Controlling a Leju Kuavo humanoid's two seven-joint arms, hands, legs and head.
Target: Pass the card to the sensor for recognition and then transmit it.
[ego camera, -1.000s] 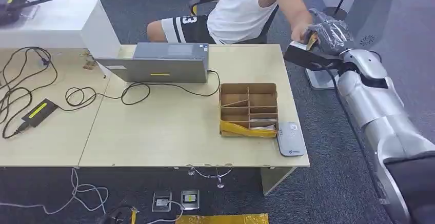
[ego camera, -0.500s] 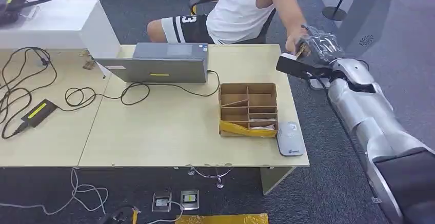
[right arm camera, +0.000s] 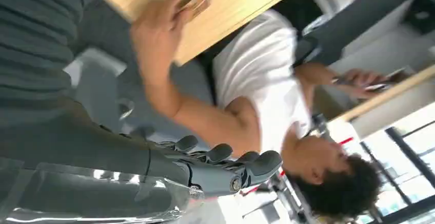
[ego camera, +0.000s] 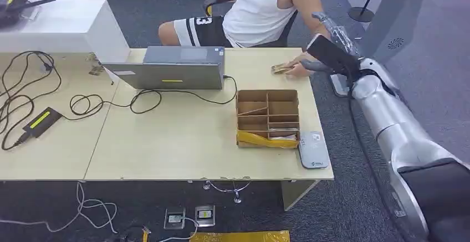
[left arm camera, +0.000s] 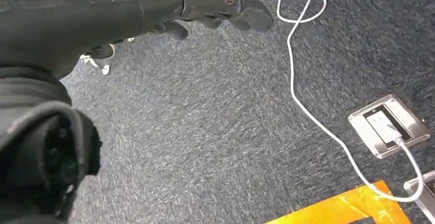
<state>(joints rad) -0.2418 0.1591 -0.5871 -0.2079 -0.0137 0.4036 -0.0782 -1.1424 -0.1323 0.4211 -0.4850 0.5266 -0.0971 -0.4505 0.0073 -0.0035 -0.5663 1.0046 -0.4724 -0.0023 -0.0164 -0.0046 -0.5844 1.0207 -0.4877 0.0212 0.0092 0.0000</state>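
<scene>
The small tan card (ego camera: 281, 68) is seen lying flat on the far right part of the pale wooden table (ego camera: 183, 137), at about one o'clock from the brown cardboard divider box (ego camera: 269, 117), and it is covered at its right end by a seated person's hand (ego camera: 299, 68). The grey flat card sensor (ego camera: 313, 149) is set at the table's near right edge, touching the box's right front corner, at about five o'clock from it.

The robot's right hand (ego camera: 334, 34) is raised just beyond the table's far right corner, at about two o'clock from the card, with its fingers extended and apart and nothing held; the same is shown in the right wrist view, where the fingers (right arm camera: 241, 165) are stretched out and bare. The left hand (left arm camera: 215, 8) is hung low over dark grey carpet (left arm camera: 215, 131), its fingers loosely spread and nothing gripped.

The hand-over appears to be done, since the card is judged to be with the person.

The card is judged to be light, thin and stiff, probably smooth, so slipping would be likely under a loose hold. Lying flat, it would be hard to lift from above; it is best pinched across its faces near one short edge, ideally once slid past the table edge.
</scene>
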